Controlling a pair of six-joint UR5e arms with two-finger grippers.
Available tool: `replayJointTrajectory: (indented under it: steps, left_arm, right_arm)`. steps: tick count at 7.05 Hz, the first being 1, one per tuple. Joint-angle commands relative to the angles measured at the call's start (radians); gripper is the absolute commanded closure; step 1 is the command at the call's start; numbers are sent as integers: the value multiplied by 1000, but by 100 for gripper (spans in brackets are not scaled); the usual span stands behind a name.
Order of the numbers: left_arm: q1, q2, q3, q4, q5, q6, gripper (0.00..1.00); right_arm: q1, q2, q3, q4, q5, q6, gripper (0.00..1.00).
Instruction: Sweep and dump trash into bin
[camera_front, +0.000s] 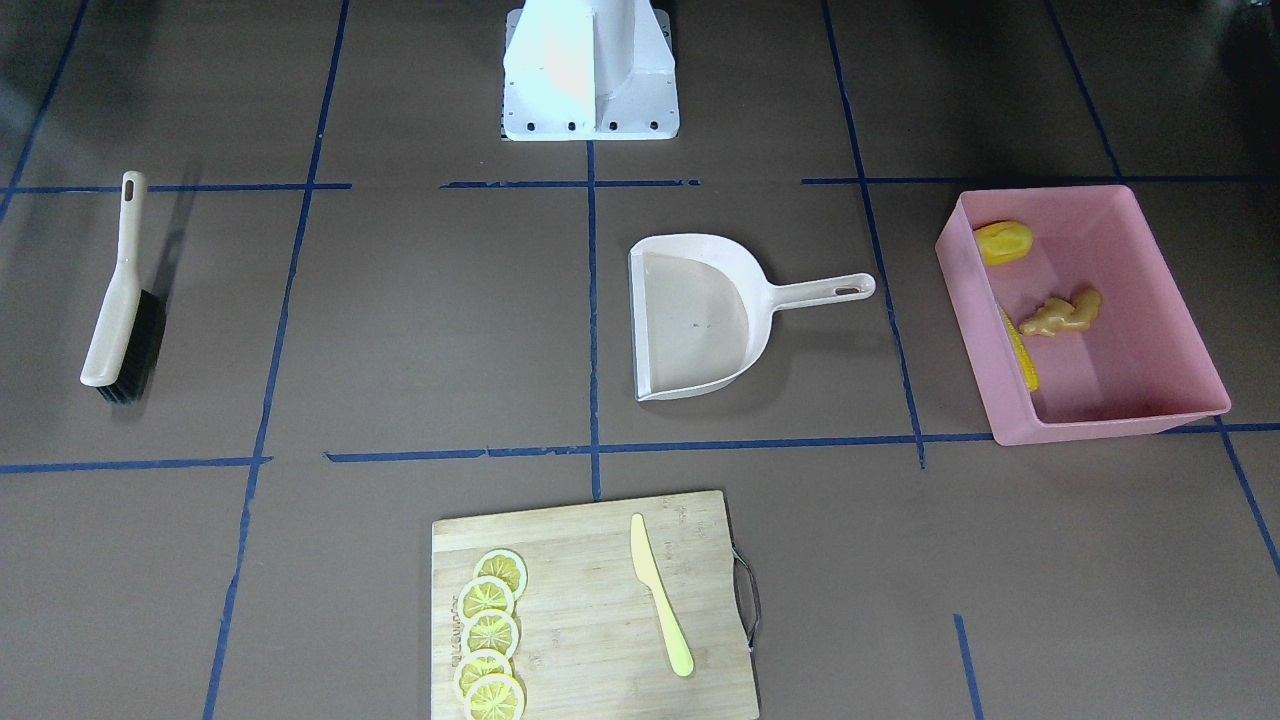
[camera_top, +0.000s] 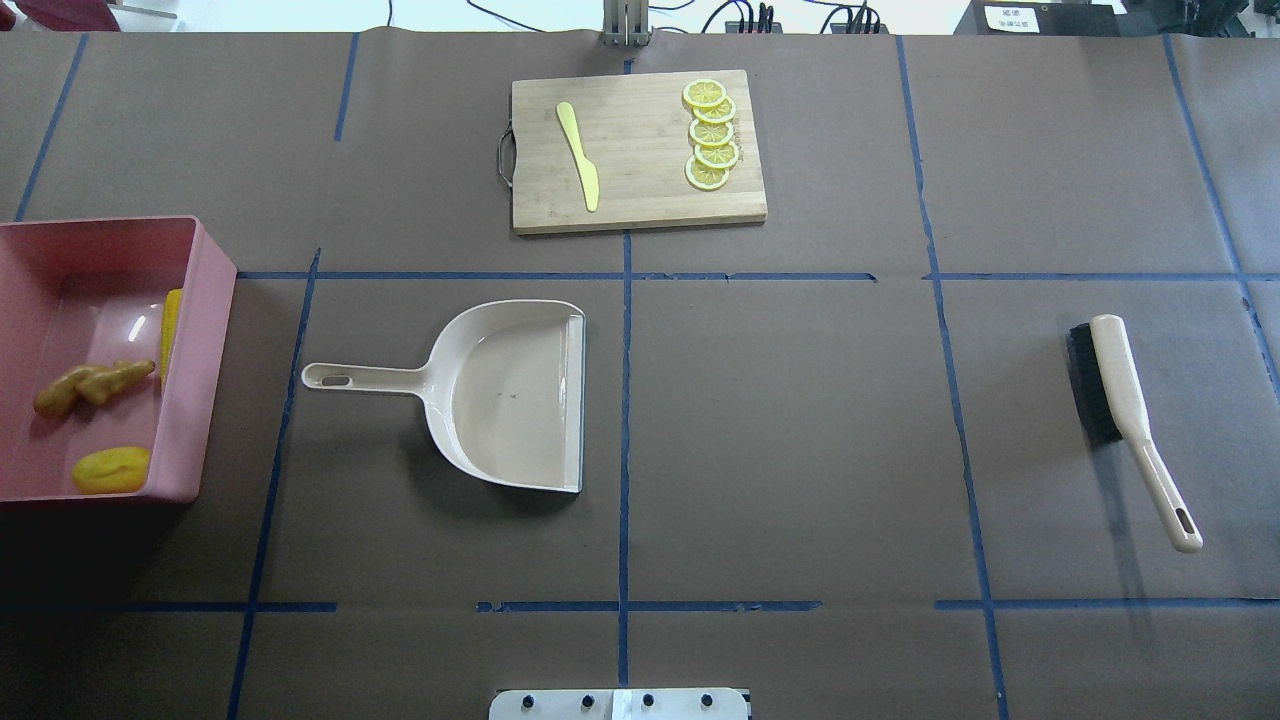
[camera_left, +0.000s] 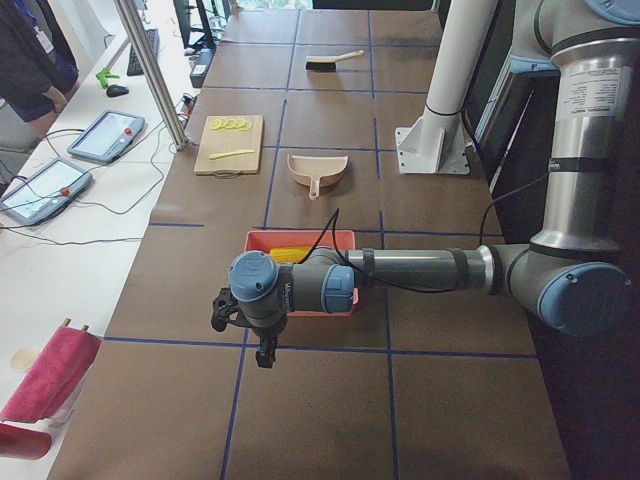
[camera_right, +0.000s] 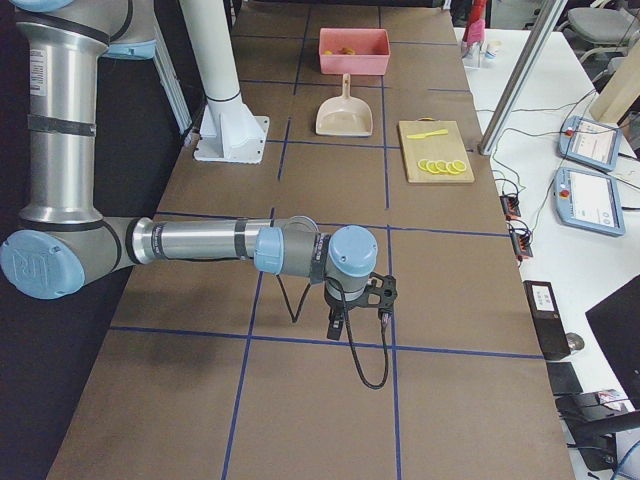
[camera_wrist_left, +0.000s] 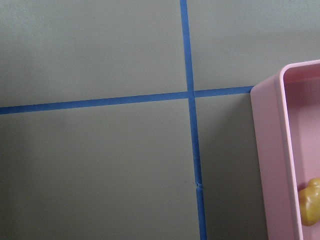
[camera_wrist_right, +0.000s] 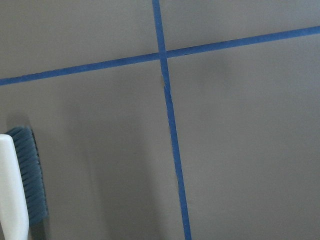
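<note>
The pink bin (camera_front: 1110, 425) sits at the table's end on my left side, and also shows in the overhead view (camera_top: 205, 370). Inside it lie the corn cob (camera_front: 1020, 348), the lumpy yellow vegetable (camera_front: 1003, 242) and the ginger root (camera_front: 1062, 315). The beige dustpan (camera_front: 695, 320) lies empty mid-table. The brush (camera_front: 118, 300) lies on my right side. My left gripper (camera_left: 242, 328) hangs beside the bin, seen only in the left side view. My right gripper (camera_right: 355, 302) shows only in the right side view. Both are open.
A wooden cutting board (camera_front: 590, 610) at the far side from my base carries several lemon slices (camera_front: 490, 630) and a pale yellow knife (camera_front: 660, 600). The left wrist view shows the bin's corner (camera_wrist_left: 272, 165). The right wrist view shows the brush's end (camera_wrist_right: 15, 195).
</note>
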Motion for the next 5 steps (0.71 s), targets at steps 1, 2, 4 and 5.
replayJointTrajectory:
  steps: [1, 2, 4, 5]
  left_arm:
    - [0, 2, -1, 0, 0, 0, 0]
    - [0, 2, -3, 0, 0, 0, 0]
    - [0, 5, -3, 0, 0, 0, 0]
    - [0, 5, -3, 0, 0, 0, 0]
  right_arm:
    - [12, -4, -3, 39, -17, 0, 0]
    - [12, -17, -4, 102, -55, 12, 0]
    - [12, -20, -4, 104, -62, 15, 0]
    - [12, -20, -6, 102, -58, 17, 0]
